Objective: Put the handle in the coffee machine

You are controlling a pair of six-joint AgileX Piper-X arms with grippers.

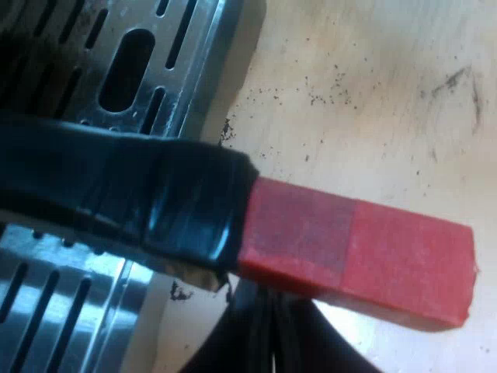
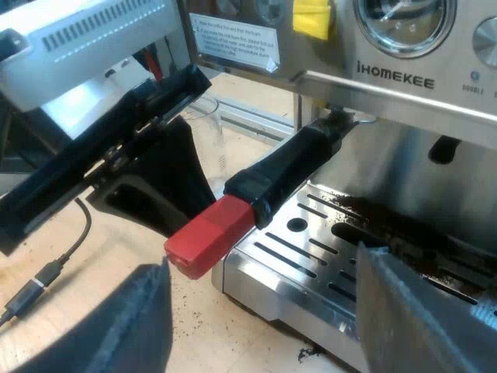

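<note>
Closest in the left wrist view was the handle [image 1: 124,194]: a dark shaft wrapped in glossy, wrinkled black tape. It ended in a squared red end [image 1: 365,260], matte, with a slightly darker band next to the tape. The tape edge was ragged where it met the red.

The shaft ran over the slotted steel drip tray [image 1: 70,303], and the red part hung past the tray's edge above the table [image 1: 373,101]. The left gripper [image 2: 182,167] sat just beside the red end, on the side away from the machine. Whether it was apart or closed could not be told.

The right gripper [image 2: 260,264] had its two black fingers wide apart with nothing between them, hovering near the tray's front corner, apart from the handle.

Farther off, the handle's other end went up into the front of the espresso machine [image 2: 404,70], under the brand plate. It was seated there and angled out over the tray.

The table was pale wood, scuffed and dotted with dark specks. Coffee grounds [image 2: 365,210] lay scattered on the tray's back part.

On the machine's face there was a round gauge [image 2: 404,19], a yellow note [image 2: 311,15] and a white printed label [image 2: 233,35].
</note>
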